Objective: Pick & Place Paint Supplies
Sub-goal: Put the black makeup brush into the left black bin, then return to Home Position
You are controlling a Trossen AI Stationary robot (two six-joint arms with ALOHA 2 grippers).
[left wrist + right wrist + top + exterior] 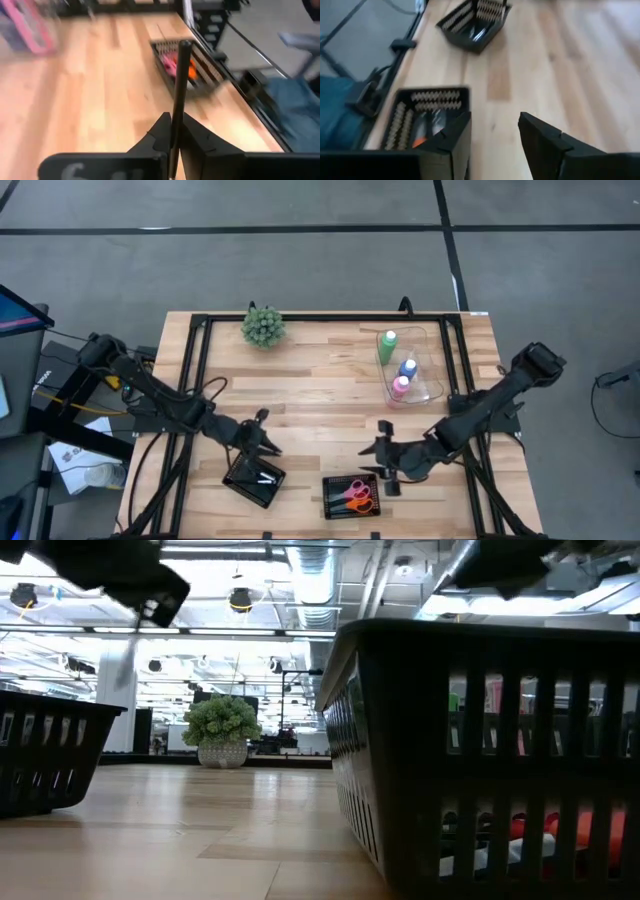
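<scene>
On the left, the left end effector [262, 442] hovers just above the left black basket [254, 479] near the front edge of the worktop [320, 380]. Its fingers are clamped on a thin dark-handled brush [179, 95], which stands up between them in the left wrist view. That placement suggests the brush is about to be dropped in with the pale-tipped brush [266, 477] already lying in that basket.

To its right, the second black basket [351, 495] holds the pink and orange scissors [358, 496], so the baskets appear to sort supplies by kind. The right end effector [383, 450] sits just beyond this basket's far right corner with its fingers apart and nothing between them. In the right wrist view bare wood shows through the gap, and it looks to have finished with the scissors.

Farther right and toward the back, a clear tray [428, 375] holds the green bottle [386, 346], blue bottle [407, 367] and pink bottle [399, 387] in a row. They are probably the next supplies to be handled.

The worktop is light wooden planking inside a black metal frame, with a bushy green plant ball [263, 326] at the far left. Grey floor with dark seams surrounds it, and the low view shows a bright hall with ceiling ducts and lamps beyond the baskets
</scene>
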